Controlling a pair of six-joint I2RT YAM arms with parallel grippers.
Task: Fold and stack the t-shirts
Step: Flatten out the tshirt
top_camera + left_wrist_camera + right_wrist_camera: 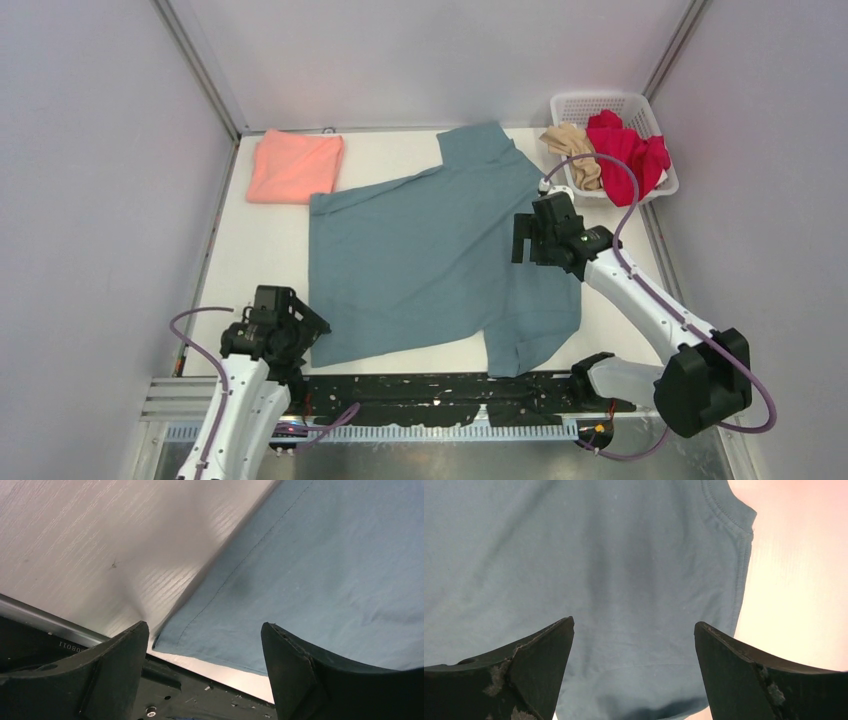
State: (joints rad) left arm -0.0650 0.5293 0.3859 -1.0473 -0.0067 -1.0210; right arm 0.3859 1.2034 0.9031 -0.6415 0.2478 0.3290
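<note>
A large slate-blue t-shirt [430, 255] lies spread flat over the middle of the table. A folded salmon-pink t-shirt [293, 166] lies at the back left. A red t-shirt [632, 150] and a beige t-shirt [574, 150] sit crumpled in the basket. My left gripper [300, 330] is open just above the blue shirt's near left corner [167, 640], holding nothing. My right gripper [527, 238] is open over the shirt's right side, near the collar [724, 510], holding nothing.
A white lattice basket [612, 103] stands at the back right corner. The black base plate [420, 395] runs along the near edge. Walls close in on the left, back and right. Bare white table [265, 250] shows left of the blue shirt.
</note>
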